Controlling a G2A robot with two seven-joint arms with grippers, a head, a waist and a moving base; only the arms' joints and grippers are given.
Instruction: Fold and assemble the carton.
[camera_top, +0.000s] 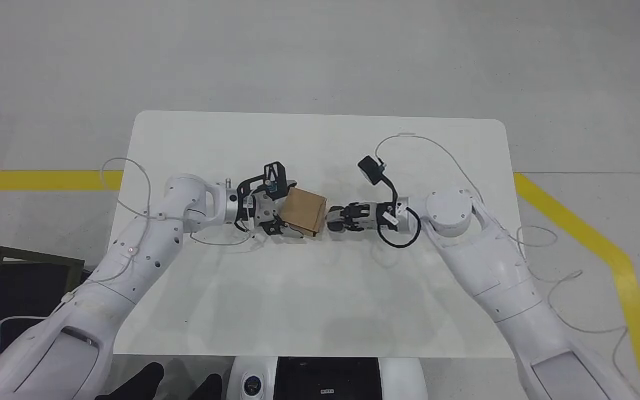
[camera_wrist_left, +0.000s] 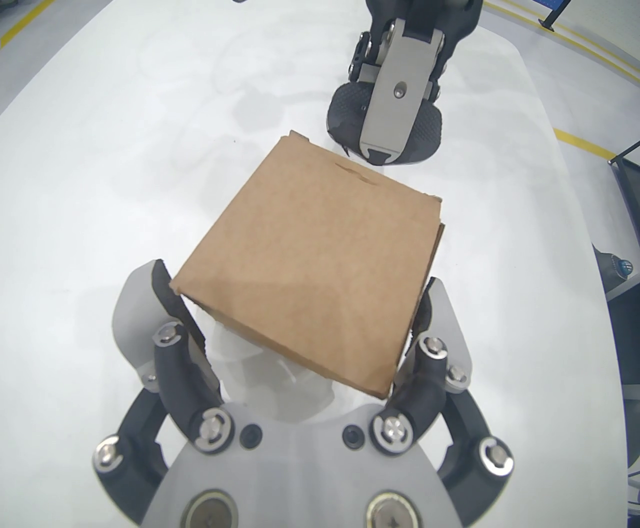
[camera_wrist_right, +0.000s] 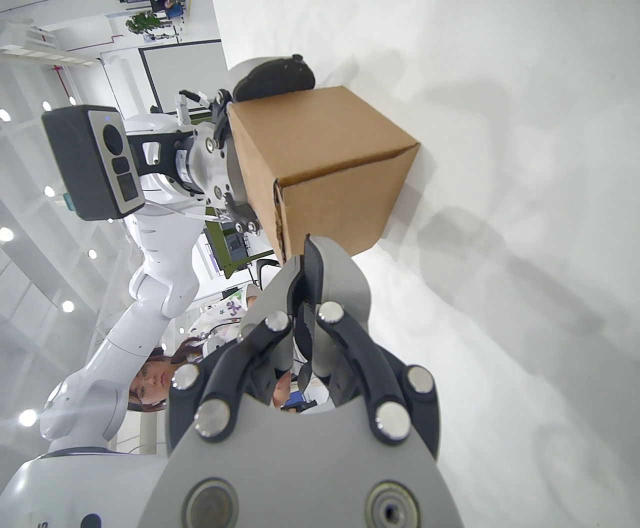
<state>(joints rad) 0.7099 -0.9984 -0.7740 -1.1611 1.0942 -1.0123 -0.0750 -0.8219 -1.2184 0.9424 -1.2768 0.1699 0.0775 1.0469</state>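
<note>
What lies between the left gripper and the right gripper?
The carton, as the top view shows: the left gripper clasps one end, and the right gripper, shut, sits at the opposite side.

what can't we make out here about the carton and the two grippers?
- Face of the carton toward the left gripper: left wrist view, hidden by its own top panel.
- Whether the right gripper touches the carton: right wrist view, its tip overlaps the carton's side; top view too small.
- Underside of the carton: all views, hidden by the carton itself.
</note>
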